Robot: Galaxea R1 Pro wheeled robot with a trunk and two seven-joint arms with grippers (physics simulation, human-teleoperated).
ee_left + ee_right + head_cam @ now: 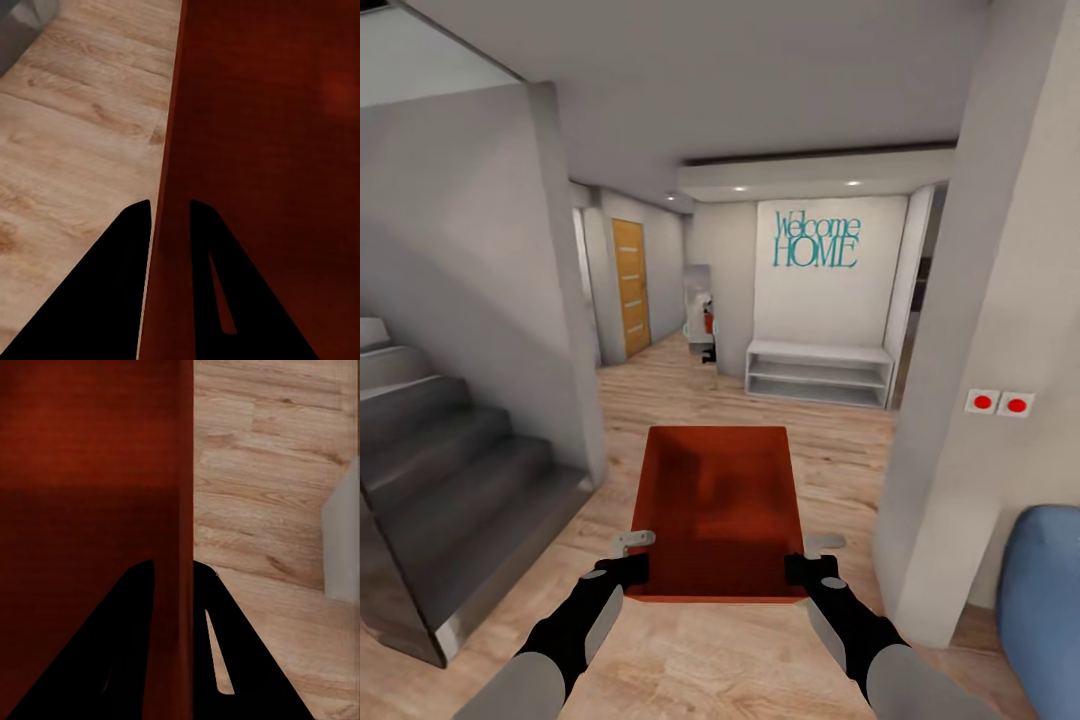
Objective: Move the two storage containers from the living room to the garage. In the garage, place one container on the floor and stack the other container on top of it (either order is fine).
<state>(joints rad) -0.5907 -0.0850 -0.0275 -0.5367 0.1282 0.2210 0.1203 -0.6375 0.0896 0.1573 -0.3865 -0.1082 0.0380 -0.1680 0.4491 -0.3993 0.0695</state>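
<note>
The left gripper (pixel 637 556) and right gripper (pixel 812 558) each pinch a side wall of the red bin (pixel 715 505), one finger inside and one outside, holding it level above the plank floor (pixel 840 440) before the stairs (pixel 450 470).

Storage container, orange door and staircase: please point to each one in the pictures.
Storage container (pixel 712 510): head view, ribbed bottom.
Orange door (pixel 629 287): head view, middle panel.
Staircase (pixel 450 470): head view, a lower step.
</note>
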